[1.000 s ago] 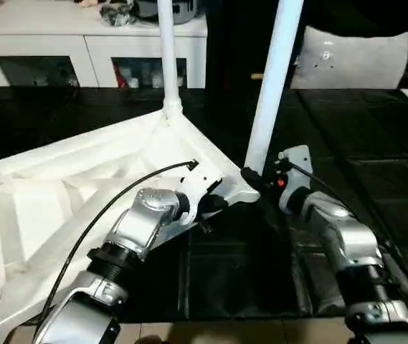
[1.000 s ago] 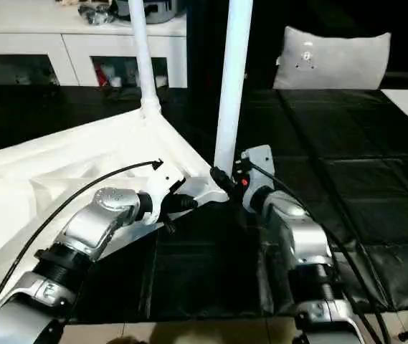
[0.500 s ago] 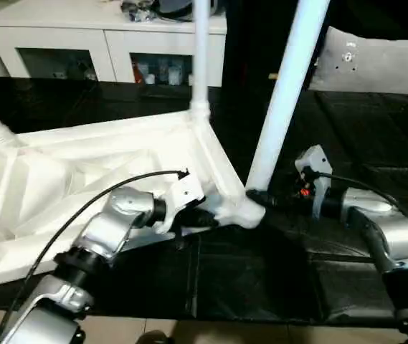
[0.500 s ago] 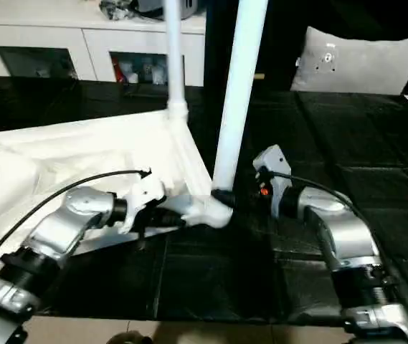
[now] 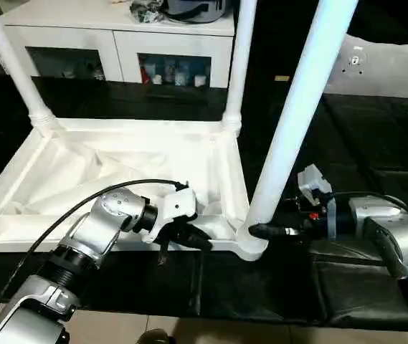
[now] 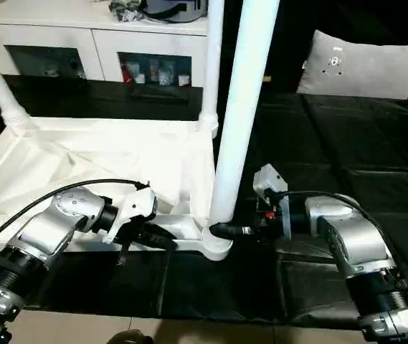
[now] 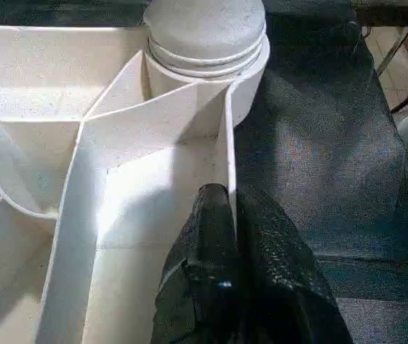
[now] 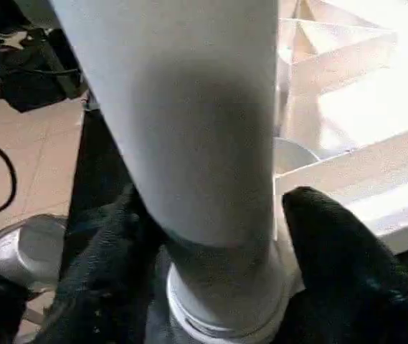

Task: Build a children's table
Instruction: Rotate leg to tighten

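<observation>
— Now, where's our top (image 5: 117, 168)?
— Upside down on the black-covered table. Our left tool (image 7: 221, 236) pinches its near rim; our right tool (image 8: 211, 236) clamps the near-corner leg (image 5: 297, 122).

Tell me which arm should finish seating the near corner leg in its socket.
Right. Its tool is closed around the base of the long white tapered leg at the round corner socket, while the left tool pinches the white plastic tabletop's rim, steadying it.
</observation>
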Controlling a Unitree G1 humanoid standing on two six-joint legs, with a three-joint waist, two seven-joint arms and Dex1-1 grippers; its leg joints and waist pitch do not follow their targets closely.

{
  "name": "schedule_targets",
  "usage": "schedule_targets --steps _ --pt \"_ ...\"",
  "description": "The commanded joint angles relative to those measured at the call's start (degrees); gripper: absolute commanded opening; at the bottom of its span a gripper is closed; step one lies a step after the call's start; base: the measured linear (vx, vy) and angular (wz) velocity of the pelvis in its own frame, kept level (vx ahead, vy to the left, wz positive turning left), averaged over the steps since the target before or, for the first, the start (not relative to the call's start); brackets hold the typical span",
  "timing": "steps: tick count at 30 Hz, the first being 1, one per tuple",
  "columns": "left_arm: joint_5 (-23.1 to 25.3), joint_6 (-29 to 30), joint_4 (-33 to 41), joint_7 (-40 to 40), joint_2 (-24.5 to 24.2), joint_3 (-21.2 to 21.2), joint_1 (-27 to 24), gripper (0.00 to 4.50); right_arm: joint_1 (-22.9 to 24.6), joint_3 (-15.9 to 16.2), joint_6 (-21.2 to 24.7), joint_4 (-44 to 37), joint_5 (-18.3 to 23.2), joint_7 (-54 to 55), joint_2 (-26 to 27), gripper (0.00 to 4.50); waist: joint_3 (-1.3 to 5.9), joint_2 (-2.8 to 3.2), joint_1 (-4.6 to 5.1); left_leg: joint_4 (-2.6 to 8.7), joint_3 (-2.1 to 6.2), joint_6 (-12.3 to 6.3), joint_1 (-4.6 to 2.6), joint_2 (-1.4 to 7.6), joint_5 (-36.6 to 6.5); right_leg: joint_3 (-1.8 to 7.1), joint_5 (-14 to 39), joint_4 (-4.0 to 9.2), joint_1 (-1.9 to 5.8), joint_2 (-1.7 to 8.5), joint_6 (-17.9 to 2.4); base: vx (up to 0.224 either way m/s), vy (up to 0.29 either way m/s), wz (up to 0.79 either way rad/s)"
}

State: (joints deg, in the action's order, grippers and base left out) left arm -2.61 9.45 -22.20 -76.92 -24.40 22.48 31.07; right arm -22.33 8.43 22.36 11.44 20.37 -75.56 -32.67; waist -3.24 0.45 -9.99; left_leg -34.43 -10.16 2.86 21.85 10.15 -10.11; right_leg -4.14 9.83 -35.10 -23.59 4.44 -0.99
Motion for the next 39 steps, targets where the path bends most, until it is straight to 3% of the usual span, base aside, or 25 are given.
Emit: schedule_targets --steps 1,6,11,13,16,17,18,20,21,23,25,27,32,36,39 --pt "-1.2 -1.9 1.2 -2.4 0.3 1.1 1.2 0.0 -0.1 0.0 -0.9 0.6 -0.2 -0.7 -0.1 2.49 4.03 -0.4 0.13 4.12 1.07 -1.82 -1.11 3.29 -13.2 2.82 17.6 4.56 2.87 4.74 -10.6 0.0 0.0 0.0" --pt "-1.1 -2.0 0.9 -2.1 0.8 0.7 1.1 0.0 -0.1 0.6 -2.6 4.1 -0.3 -2.2 0.5 2.09 4.16 -0.43 0.17 4.03 1.08 -2.04 -1.07 3.3 -12.7 2.69 16.4 4.4 2.85 4.67 -11.0 0.0 0.0 0.0" --pt "-0.9 0.2 0.8 1.2 1.9 -0.4 1.1 0.0 0.8 -1.0 -2.2 4.7 1.9 -1.2 2.7 1.94 4.06 -0.49 0.16 4.08 1.11 -2.12 -1.03 3.32 -12.9 2.7 17.2 4.48 2.87 4.7 -11.0 0.0 0.0 0.0" --pt "-0.2 4.6 0.7 6.7 3.7 -1.8 1.6 0.0 1.8 -2.6 0.0 3.4 2.4 5.6 6.4 1.93 3.93 -0.43 0.35 4.18 1.12 -1.71 -1.08 3.27 -13.4 2.75 18.5 4.57 2.7 4.74 -10.9 0.0 0.0 0.0" --pt "0.0 10.1 0.6 14.7 7.0 -4.3 2.6 0.0 2.0 -3.2 0.0 3.8 0.0 16.1 11.9 1.93 3.67 -0.57 1.08 4.58 1.45 -0.07 -1.25 3.0 -15.7 2.43 24.0 5.23 2.83 4.76 -8.9 0.0 0.0 0.0" --pt "-0.1 12.2 0.6 17.4 8.4 -5.3 3.0 0.0 1.6 -3.1 -0.7 5.3 -1.4 20.1 14.3 1.93 3.49 -0.3 1.54 4.68 1.55 0.74 -1.4 2.95 -17.3 2.39 26.5 5.47 2.66 4.87 -8.3 0.0 0.0 0.0" --pt "-0.2 13.6 0.6 19.1 9.3 -5.9 3.3 0.0 0.8 -2.9 -1.9 8.0 -3.1 24.5 16.6 1.93 3.39 -0.49 2.25 4.74 1.69 1.03 -1.55 2.74 -18.8 2.19 29.1 5.99 2.71 4.97 -7.4 0.0 0.0 0.0" --pt "0.5 16.0 0.4 23.0 11.4 -6.7 4.0 0.0 -1.6 -3.8 -3.6 13.8 -5.5 32.9 19.9 1.93 3.37 -0.58 3.14 5.02 1.95 1.74 -0.98 2.75 -18.8 2.01 29.9 5.75 3.07 5.05 -6.7 0.0 0.0 0.0" --pt "1.4 16.9 -0.1 26.2 13.0 -7.1 4.5 0.0 -3.2 -5.2 -3.7 17.2 -6.9 39.8 21.7 1.93 3.26 -0.65 4.52 4.9 2.13 2.08 -0.89 2.4 -19.5 1.63 32.3 6.23 3.02 4.97 -5.8 0.0 0.0 0.0" --pt "2.4 17.8 -1.6 32.0 16.3 -7.8 5.3 0.0 -5.1 -7.2 -4.8 19.3 -9.3 48.9 23.9 1.93 3.36 -0.6 5.11 4.56 1.91 1.64 -1.47 2.32 -19.1 1.94 31.7 6.58 2.6 4.93 -5.9 0.0 0.0 0.0" --pt "2.7 17.8 -2.2 34.1 17.8 -8.0 5.6 0.0 -5.5 -7.8 -5.4 18.2 -10.1 50.9 24.5 1.93 3.49 -0.7 4.99 4.59 1.73 0.84 -1.53 2.29 -18.3 2.02 29.7 6.67 2.65 4.68 -5.9 0.0 0.0 0.0" --pt "2.7 17.4 -1.7 35.0 18.9 -7.8 5.4 0.0 -5.0 -8.7 -3.6 15.2 -8.6 50.0 25.4 2.45 3.76 -0.58 4.7 4.63 1.53 -0.44 -1.36 2.41 -16.4 2.36 24.6 6.19 2.82 4.44 -7.0 0.0 0.0 0.0" --pt "3.3 15.7 0.7 32.9 18.0 -6.4 4.3 0.0 -2.7 -9.2 -0.2 6.7 -5.6 45.4 24.7 2.87 4.18 -0.65 3.68 4.47 1.24 -2.33 -1.1 2.61 -10.9 2.69 13.8 4.89 3.39 4.28 -9.4 0.0 0.0 0.0" --pt "3.6 14.6 0.8 31.4 16.6 -5.8 4.1 0.0 -2.0 -8.6 -0.2 5.0 -4.6 43.1 22.6 3.15 4.18 -0.78 3.08 4.38 1.12 -2.71 -0.92 2.57 -8.9 2.57 11.5 4.66 3.57 4.29 -10.3 0.0 0.0 0.0" --pt "3.6 12.9 0.7 29.8 15.3 -5.5 3.7 0.0 -1.6 -7.9 -0.6 4.1 -4.5 40.6 20.5 3.48 4.03 -0.59 3.08 4.47 1.08 -2.4 -0.92 2.62 -10.2 2.61 13.4 4.88 3.5 4.27 -9.8 0.0 0.0 0.0"
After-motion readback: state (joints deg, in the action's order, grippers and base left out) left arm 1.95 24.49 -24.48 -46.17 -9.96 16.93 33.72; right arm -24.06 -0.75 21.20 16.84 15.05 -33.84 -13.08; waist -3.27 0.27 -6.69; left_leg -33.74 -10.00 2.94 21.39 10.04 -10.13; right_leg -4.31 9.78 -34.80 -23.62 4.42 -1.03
